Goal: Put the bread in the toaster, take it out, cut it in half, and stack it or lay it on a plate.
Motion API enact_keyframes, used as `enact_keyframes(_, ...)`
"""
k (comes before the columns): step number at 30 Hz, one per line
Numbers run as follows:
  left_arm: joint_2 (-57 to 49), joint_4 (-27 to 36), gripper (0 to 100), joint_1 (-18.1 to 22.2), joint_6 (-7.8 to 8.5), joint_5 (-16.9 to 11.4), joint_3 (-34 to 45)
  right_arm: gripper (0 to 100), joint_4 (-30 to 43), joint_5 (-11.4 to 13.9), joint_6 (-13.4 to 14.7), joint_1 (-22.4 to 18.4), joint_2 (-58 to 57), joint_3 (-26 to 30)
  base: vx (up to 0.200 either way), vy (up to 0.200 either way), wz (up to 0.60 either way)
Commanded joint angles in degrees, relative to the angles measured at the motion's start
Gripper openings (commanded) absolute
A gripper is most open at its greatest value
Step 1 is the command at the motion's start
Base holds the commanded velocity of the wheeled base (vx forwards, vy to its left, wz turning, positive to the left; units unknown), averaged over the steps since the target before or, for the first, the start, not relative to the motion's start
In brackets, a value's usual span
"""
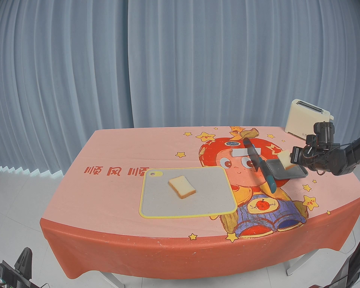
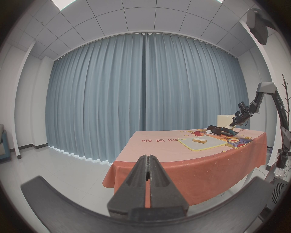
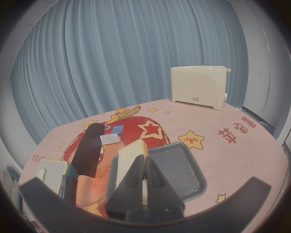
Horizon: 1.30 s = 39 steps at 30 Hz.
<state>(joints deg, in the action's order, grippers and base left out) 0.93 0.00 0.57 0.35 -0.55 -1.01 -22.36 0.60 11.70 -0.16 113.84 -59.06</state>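
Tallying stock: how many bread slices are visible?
2. One bread slice lies on the cutting board; the other slice in the right gripper over the tray. Toaster might hide more.

Two bread slices [image 1: 182, 186] [image 1: 285, 159], one toaster [image 1: 307, 118], one knife [image 1: 262, 165], one board [image 1: 210, 195], one tray [image 1: 289, 173]

Bright, even light from a ceiling panel [image 2: 62, 3], soft shadows, fisheye curvature and dark corners in wrist views

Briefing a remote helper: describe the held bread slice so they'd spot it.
Find the cream toaster, far right. Near it, over the dark tray, the right gripper pinches this bread slice upright; the other slice lies flat on the cutting board.
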Motion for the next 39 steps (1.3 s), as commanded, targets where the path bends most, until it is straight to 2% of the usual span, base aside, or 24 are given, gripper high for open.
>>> enact_keyframes(1,-0.9,0.0,0,0.0,0.0,0.0,1.0,0,0.0,0.0,-0.1,0.0,1.1,0.3,0.0,0.0,0.0)
enact_keyframes(9,-0.9,0.0,0,0.0,0.0,0.0,1.0,0,0.0,0.0,-0.2,-0.7,1.4,0.3,0.0,0.0,0.0)
enact_keyframes(14,-0.9,0.0,0,0.0,0.0,-0.1,1.0,0,-0.1,-0.1,-1.3,-0.7,2.2,0.3,0.0,0.0,0.0)
enact_keyframes(39,-0.9,0.0,0,0.0,0.0,0.0,1.0,0,-0.1,-0.1,-1.2,-1.0,3.8,-1.1,0.0,0.0,0.0)
